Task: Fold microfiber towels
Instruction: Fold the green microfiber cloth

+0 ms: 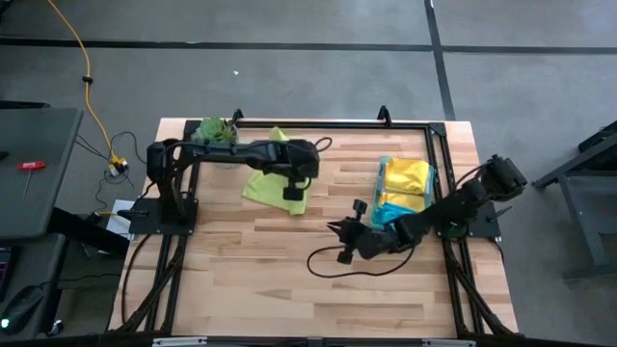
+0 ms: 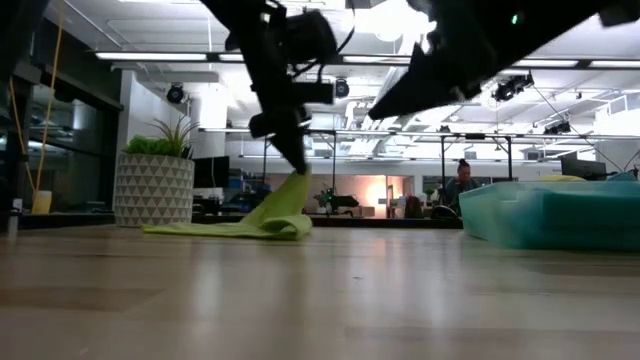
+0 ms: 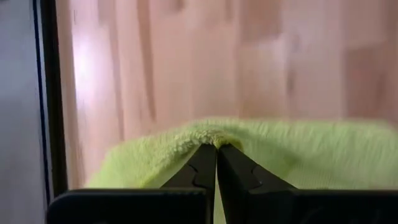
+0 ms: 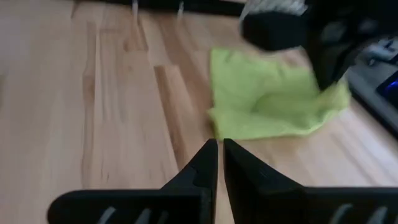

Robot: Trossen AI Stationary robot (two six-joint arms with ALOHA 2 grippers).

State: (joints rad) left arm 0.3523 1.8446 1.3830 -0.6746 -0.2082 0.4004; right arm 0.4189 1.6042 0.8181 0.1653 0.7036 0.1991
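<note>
A lime green microfiber towel (image 1: 273, 185) lies rumpled on the wooden table, left of the middle; most of it lies flat (image 2: 225, 228) on the wood. My left gripper (image 1: 292, 194) stands over the towel's right part and is shut on it. My right gripper (image 1: 335, 229) hangs shut and empty above the table's middle, right of the towel, which shows ahead of its fingers (image 4: 267, 102). A yellow towel (image 1: 405, 175) and a teal one (image 1: 389, 214) lie in a translucent green tray (image 1: 433, 183). My left gripper pinches a raised edge or fold of the lime towel (image 3: 211, 132) between its two fingers; one layer or several, I cannot tell. The fingers slant down from above. The pinched part (image 2: 296, 182) is lifted into a peak, and the rest slopes down to the table.
A small potted plant (image 1: 216, 130) stands at the table's far left corner, behind the towel. The tray (image 2: 560, 215) sits at the right side. A black frame (image 1: 328, 123) runs along the far edge. Bare wood (image 1: 289, 289) lies toward the near edge.
</note>
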